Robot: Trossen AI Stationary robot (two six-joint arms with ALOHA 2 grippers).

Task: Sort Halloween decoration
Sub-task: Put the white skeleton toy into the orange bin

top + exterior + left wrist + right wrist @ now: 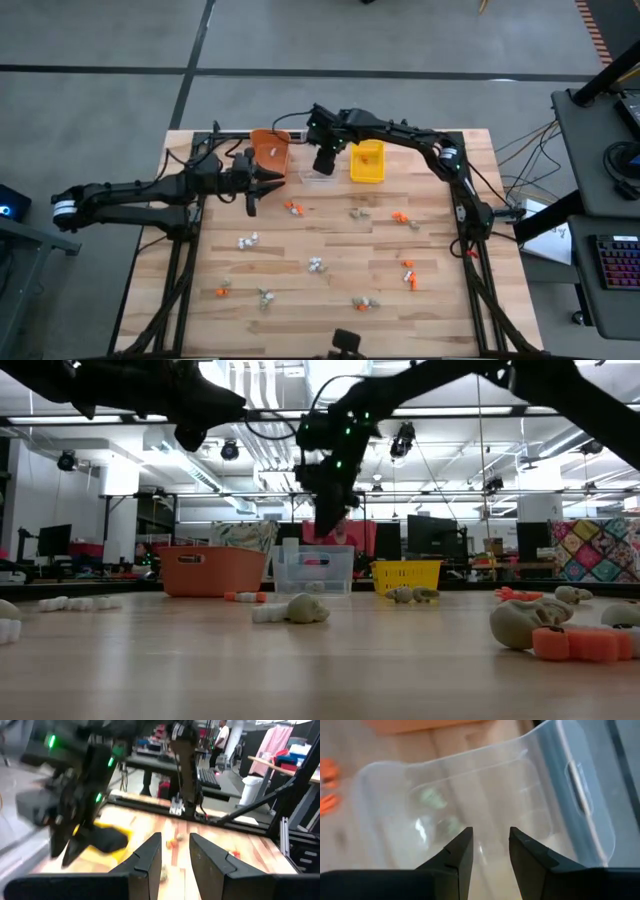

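Halloween decorations lie scattered on the wooden table: orange ones (292, 207), white ones (247, 241) and grey-tan ones (360, 213). My right gripper (491, 832) hangs open over the clear bin (485, 785), pointing steeply down, with nothing between its fingers. Two pale greenish trinkets (432, 797) lie on the clear bin's floor. My left gripper (175, 840) is held level above the table beside the orange bin (270, 150). It is open and empty.
The orange bin, the clear bin (318, 176) and the yellow bin (367, 162) stand in a row at the table's far edge. The right arm (75, 795) reaches across in front of my left gripper. Trinkets dot the table's middle and near half.
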